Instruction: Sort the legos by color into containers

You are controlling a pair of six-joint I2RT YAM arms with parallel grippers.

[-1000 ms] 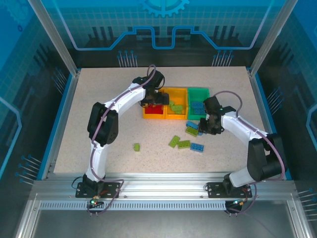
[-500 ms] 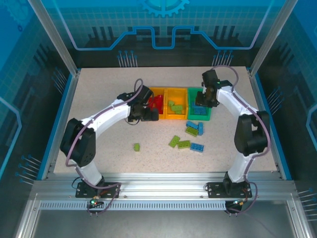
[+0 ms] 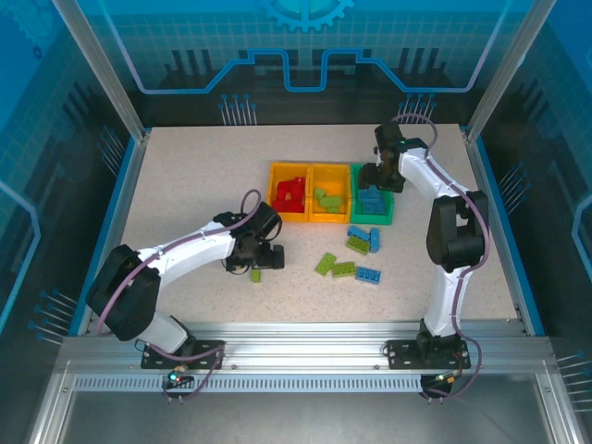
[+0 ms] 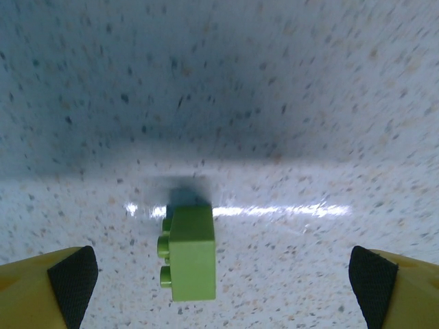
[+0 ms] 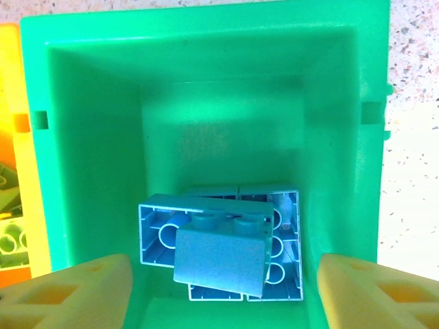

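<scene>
A lone lime green lego [image 3: 255, 275] lies on its side on the table. My left gripper [image 3: 256, 263] hovers right over it, open, and the brick [image 4: 188, 253] lies between the pads [image 4: 68, 281] nearer the left one, touching neither. My right gripper [image 3: 370, 181] is open above the green bin [image 3: 388, 211]. In the right wrist view a small blue lego [image 5: 221, 259] rests on other blue legos [image 5: 281, 233] inside that bin [image 5: 206, 89], apart from both fingers [image 5: 68, 295]. The left orange-yellow bin [image 3: 288, 167] holds red legos [image 3: 288, 192]; the middle one [image 3: 329, 167] holds green legos [image 3: 327, 199].
Several loose legos lie in front of the bins: blue ones [image 3: 359, 232] [image 3: 368, 275] and lime green ones [image 3: 358, 245] [image 3: 325, 264] [image 3: 343, 269]. Open tabletop stretches to the left of my left arm and to the right of the loose pile.
My left arm swung from the red bin forward to the lone green lego. My right gripper carried a blue lego from the loose pile to above the green bin and opened.
</scene>
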